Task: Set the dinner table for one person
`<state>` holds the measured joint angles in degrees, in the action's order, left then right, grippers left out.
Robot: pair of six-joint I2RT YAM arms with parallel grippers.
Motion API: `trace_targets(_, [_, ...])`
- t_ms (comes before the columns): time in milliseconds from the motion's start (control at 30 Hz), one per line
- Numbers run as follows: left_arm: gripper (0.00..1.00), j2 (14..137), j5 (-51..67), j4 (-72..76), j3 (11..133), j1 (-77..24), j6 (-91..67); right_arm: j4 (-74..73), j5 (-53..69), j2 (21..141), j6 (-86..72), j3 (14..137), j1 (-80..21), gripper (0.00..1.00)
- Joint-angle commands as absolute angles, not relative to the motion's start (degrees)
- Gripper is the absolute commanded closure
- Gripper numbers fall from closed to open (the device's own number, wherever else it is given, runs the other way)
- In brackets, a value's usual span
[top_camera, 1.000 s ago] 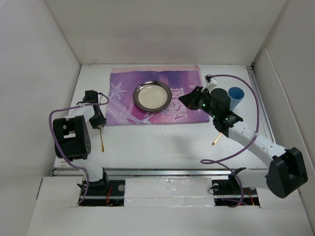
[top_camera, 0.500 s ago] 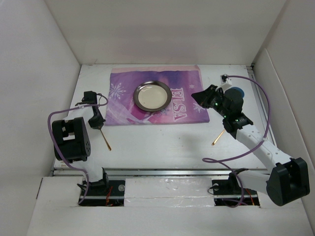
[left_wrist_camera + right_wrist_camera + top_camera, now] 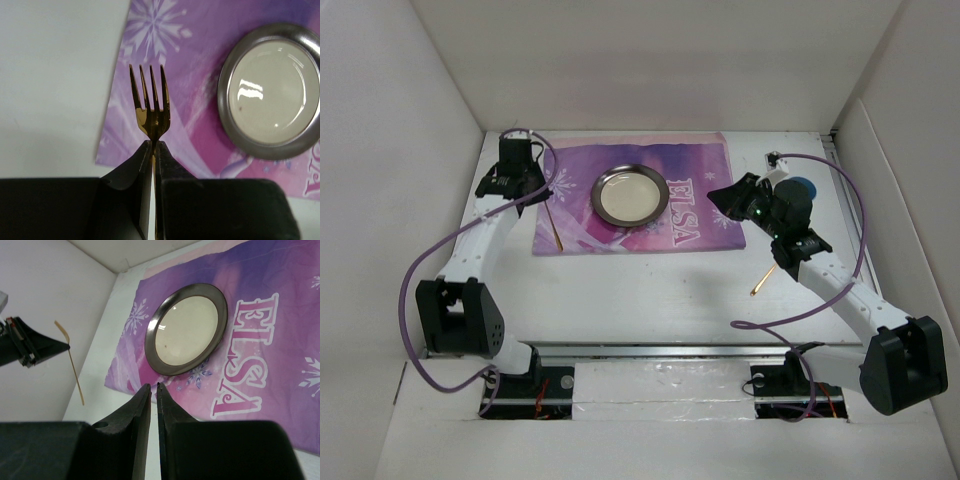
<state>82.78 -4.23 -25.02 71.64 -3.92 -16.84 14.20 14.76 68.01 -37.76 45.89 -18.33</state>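
Now the left gripper (image 3: pixel 152 145) pinches a gold fork (image 3: pixel 150 102) over the purple mat's (image 3: pixel 700 175) left edge, while the right gripper's (image 3: pixel 154 387) fingers sit nearly together, holding nothing.

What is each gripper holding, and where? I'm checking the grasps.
Left gripper pinches the gold fork at its neck, below the tines. Right gripper: nothing visibly held.

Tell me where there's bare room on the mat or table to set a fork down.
The purple mat is bare left of the plate, below the fork in the left gripper. The dinner table is bare between the mat's near edge and the arm bases. It is crowded right of the mat: right gripper, blue cup, a gold utensil.
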Motion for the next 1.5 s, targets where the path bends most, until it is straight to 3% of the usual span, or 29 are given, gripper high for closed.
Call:
trace_targets(0, [1.0, 91.3, -3.0, -23.6, 79.3, -5.5, -14.9, 17.5, 14.2, 68.5, -37.3, 45.3, -17.9, 0.85])
trace_targets(100, [1.0, 99.6, -11.1, -26.8, 87.4, -10.4, -11.5, 17.7, 13.9, 68.9, -37.2, 45.1, -18.5, 0.84])
trace_targets(333, [1.0, 112.8, -9.8, -26.4, 97.5, -11.0, -6.8, 17.6, 12.3, 70.7, -36.2, 45.6, -20.1, 0.84])
trace_targets(1033, [1.0, 126.6, -11.7, -25.9, 106.3, -11.0, -5.1, 16.7, 9.3, 76.8, -34.5, 47.8, -22.9, 0.82])
trace_targets(1133, [0.94, 126.6, -11.9, -26.0, 106.1, -10.5, -5.9, 16.4, 8.9, 76.5, -34.4, 47.9, -22.9, 0.8])
trace_targets(1233, [0.81, 125.3, -11.6, -25.5, 105.7, -10.5, -6.1, 16.2, 8.2, 75.8, -33.9, 47.8, -22.9, 0.79])
trace_targets(1267, [0.7, 124.8, -11.4, -25.4, 105.6, -10.5, -6.2, 16.2, 7.7, 75.8, -33.8, 47.8, -22.9, 0.79])
trace_targets(1367, [0.55, 121.0, -9.3, -24.9, 105.4, -10.5, -7.3, 16.1, 8.3, 76.2, -33.9, 47.9, -22.9, 0.78])
trace_targets(1467, [0.56, 115.2, -7.3, -25.3, 105.7, -11.9, -9.0, 15.8, 7.0, 75.8, -33.5, 47.9, -23.6, 0.89])
